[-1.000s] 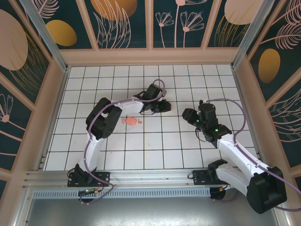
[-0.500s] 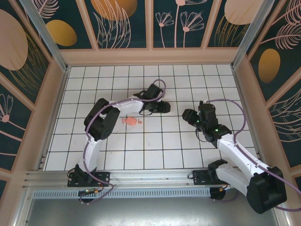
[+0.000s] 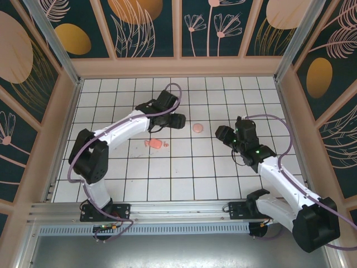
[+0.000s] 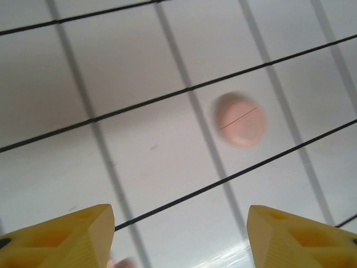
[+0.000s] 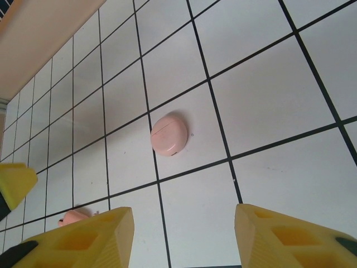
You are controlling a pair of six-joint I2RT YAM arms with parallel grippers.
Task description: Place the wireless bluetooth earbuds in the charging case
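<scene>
Here left and right jaws gape empty, the charging case [image 3: 154, 143] lying apart, contents unclear.

Left gripper [image 4: 178, 237] and right gripper [image 5: 183, 231] agape

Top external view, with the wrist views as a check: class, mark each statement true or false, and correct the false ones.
1. The round pink disc lies on the white tiled floor between the two grippers. True.
2. The left gripper is clamped on the disc. False: its fingers stand wide apart with nothing between them, and the disc lies free on the tiles ahead of it.
3. The right gripper is open and holds nothing. True.
4. The charging case sits between the right gripper's fingers. False: it lies on the tiles beside the left arm, apart from both grippers.
</scene>
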